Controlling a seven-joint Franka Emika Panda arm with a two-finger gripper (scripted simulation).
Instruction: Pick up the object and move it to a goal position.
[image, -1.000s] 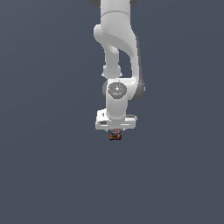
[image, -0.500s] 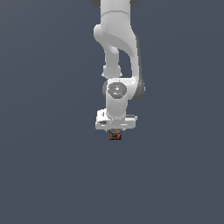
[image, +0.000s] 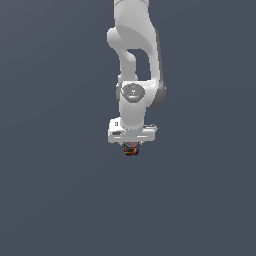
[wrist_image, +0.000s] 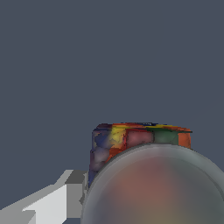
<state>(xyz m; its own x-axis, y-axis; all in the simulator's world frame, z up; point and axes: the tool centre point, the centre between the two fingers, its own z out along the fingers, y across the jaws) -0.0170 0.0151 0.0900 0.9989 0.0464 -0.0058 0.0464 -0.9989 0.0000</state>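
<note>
The object (image: 131, 149) is a tiny box-shaped container with many-coloured blocks, and it pokes out just below the white hand. My gripper (image: 131, 148) is shut on the object; its fingers are mostly hidden behind the hand in the exterior view. In the wrist view the object (wrist_image: 140, 144) sits in the lower part of the frame up close, its greyish round top (wrist_image: 153, 188) blurred, with one white finger (wrist_image: 52, 203) pressed against its side.
A plain dark grey surface (image: 50, 200) lies all around the arm. The white arm (image: 135, 60) comes down from the upper edge of the exterior view. No other objects show.
</note>
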